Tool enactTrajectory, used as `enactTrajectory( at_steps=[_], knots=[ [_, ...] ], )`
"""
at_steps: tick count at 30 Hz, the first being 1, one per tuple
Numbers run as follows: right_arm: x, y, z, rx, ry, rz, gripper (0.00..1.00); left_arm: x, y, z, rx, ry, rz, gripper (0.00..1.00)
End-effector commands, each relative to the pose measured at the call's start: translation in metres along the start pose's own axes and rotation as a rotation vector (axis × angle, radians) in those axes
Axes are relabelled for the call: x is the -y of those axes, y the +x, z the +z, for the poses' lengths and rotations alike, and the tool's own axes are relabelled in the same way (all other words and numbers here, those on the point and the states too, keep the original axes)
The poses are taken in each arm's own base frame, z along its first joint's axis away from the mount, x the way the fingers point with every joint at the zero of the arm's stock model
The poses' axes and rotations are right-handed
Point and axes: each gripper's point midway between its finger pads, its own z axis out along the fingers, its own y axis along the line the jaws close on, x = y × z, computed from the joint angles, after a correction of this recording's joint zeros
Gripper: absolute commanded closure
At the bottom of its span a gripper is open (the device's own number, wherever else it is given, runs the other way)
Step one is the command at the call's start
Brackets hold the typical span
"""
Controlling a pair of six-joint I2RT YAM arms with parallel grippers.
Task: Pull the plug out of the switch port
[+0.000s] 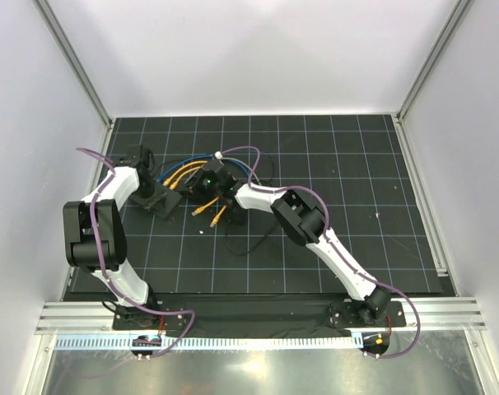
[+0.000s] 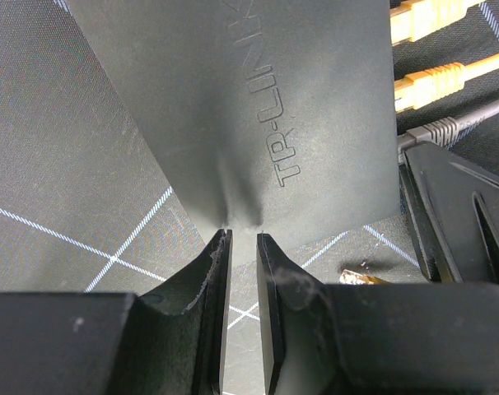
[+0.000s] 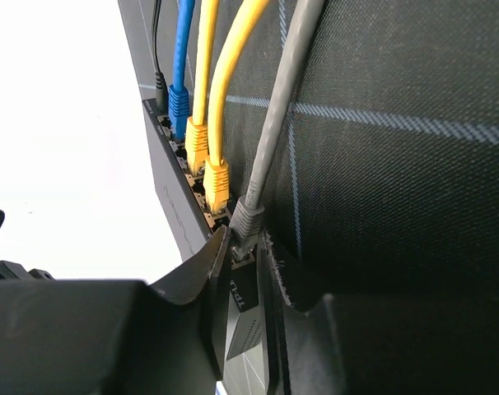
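The left hand (image 2: pixel 241 240), fingers pressed almost together, bears on the near edge of the switch (image 2: pixel 299 99), apparently to pin it to the desk (image 2: pixel 60 164). At the switch's end port, the right hand (image 3: pixel 245 247) pinches the grey plug (image 3: pixel 248 219), seemingly ready to pull.

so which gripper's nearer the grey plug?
Right. The right gripper flanks the grey plug where it enters the switch; the left gripper sits at the switch's far corner, away from that plug.
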Motion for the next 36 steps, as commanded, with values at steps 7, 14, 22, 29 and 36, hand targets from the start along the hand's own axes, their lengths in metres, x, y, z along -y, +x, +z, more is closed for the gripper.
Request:
enactTrajectory(
  at_steps=[7, 14, 22, 29, 36],
  knots=[
    [0.053, 0.009, 0.011, 0.021, 0.131, -0.002, 0.97, 0.0, 0.003, 0.004, -0.007, -0.004, 0.014, 0.78],
    [0.042, 0.0, 0.014, 0.04, 0.033, 0.064, 0.99, -0.006, 0.013, 0.017, -0.061, -0.039, 0.023, 0.9],
    [0.025, -0.025, 0.007, 0.141, -0.062, 0.1, 0.99, -0.017, 0.019, 0.026, -0.084, -0.093, 0.031, 1.0],
    [0.021, -0.047, 0.005, 0.211, -0.069, 0.105, 0.99, -0.025, 0.023, 0.03, -0.089, -0.135, 0.031, 1.0],
    [0.015, -0.069, 0.001, 0.288, -0.003, 0.004, 0.99, -0.026, 0.024, 0.031, -0.087, -0.144, 0.029, 1.0]
  ],
)
